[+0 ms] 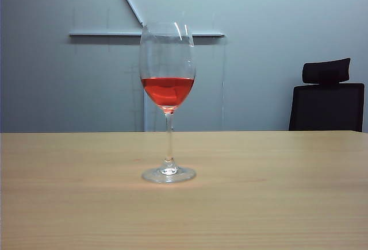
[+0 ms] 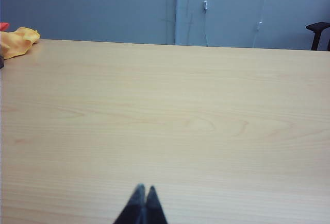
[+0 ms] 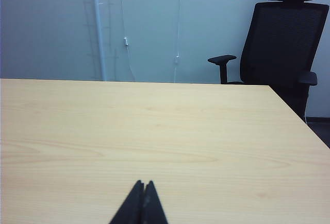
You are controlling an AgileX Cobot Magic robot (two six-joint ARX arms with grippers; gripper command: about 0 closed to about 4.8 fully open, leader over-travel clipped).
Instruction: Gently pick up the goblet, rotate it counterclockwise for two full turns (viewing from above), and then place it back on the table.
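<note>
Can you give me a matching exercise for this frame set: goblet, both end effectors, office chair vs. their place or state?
Things:
1. goblet
2. left end effector
3. right end effector
4. office chair

States:
A. past the table's far corner, by the wall
B. shut over bare tabletop; yellow cloth at the far edge
C. upright on the table, part full of red liquid
D. shut over bare tabletop; chair ahead

Pairs: 1-C, 2-B, 3-D, 4-A
</note>
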